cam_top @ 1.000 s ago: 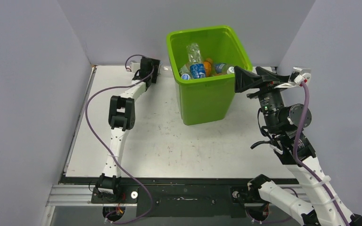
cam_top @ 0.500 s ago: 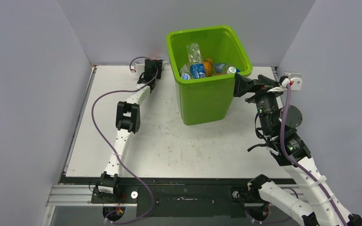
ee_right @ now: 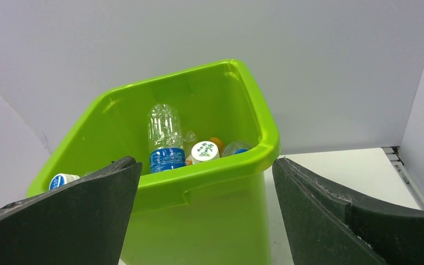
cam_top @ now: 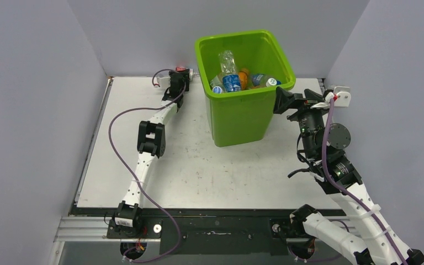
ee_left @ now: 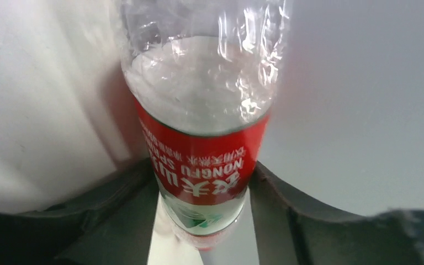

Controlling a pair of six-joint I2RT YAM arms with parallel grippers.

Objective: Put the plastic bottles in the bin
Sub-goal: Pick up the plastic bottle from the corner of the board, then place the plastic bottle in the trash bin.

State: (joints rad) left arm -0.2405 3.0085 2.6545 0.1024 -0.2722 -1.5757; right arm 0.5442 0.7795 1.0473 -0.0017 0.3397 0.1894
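White tabletop (cam_top: 199, 165), back edge: a red-labelled bottle (ee_left: 199, 83) is pinched at its label by the left gripper (ee_left: 201, 187), just beside the bin (cam_top: 243, 118). Light, thin, easily crushed plastic is expected, so the label band is judged the firmest hold. The right gripper (ee_right: 205, 182) is spread wide, empty.

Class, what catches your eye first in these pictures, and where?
The lime-green bin at the back of the table, with bottles piled inside, dominates. To its left, the left end effector grips a clear red-labelled bottle; the right end effector hangs open at the bin's right side.
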